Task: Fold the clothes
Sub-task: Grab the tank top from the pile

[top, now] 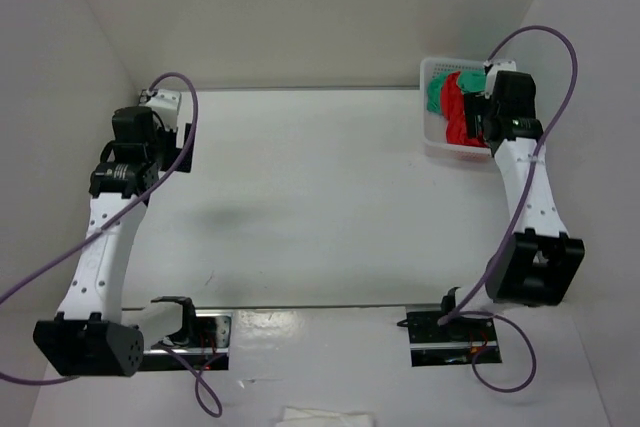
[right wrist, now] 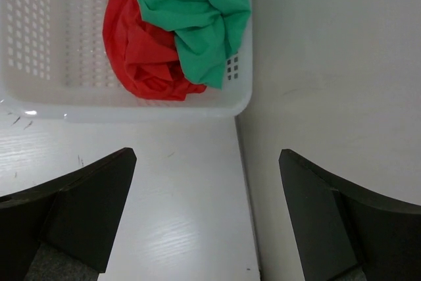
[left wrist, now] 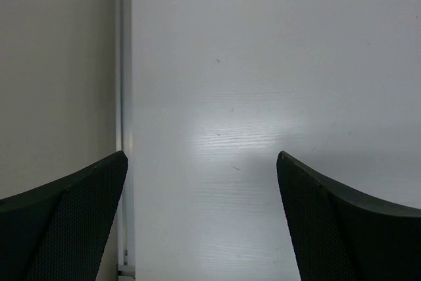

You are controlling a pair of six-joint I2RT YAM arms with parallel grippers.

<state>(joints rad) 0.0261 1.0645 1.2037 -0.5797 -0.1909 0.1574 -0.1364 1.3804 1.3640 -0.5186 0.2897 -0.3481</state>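
Left wrist view: my left tool (left wrist: 200,162) stands wide with nothing between its fingers, and only white worktop (left wrist: 276,83) shows beneath it, close to the side wall

Right wrist view: my right tool (right wrist: 207,156) is wide too and holds nothing. It hangs just short of the near rim of the basket (right wrist: 131,108), which sits in the worktop's corner against the wall. The shirt (right wrist: 191,11) lies crumpled in the basket's right end, partly on top of the red garment (right wrist: 145,51) and touching it

Top view: the basket is at the far right, my right tool just beside it, my left tool well apart at the far left, with the open middle of the worktop between them

I judge this to be the first step, fetching the shirt; no fold is begun. Next I need to go over the rim and down, pinch green cloth only where it lies away from the red, then lift it out to the middle, where my left tool can help spread it
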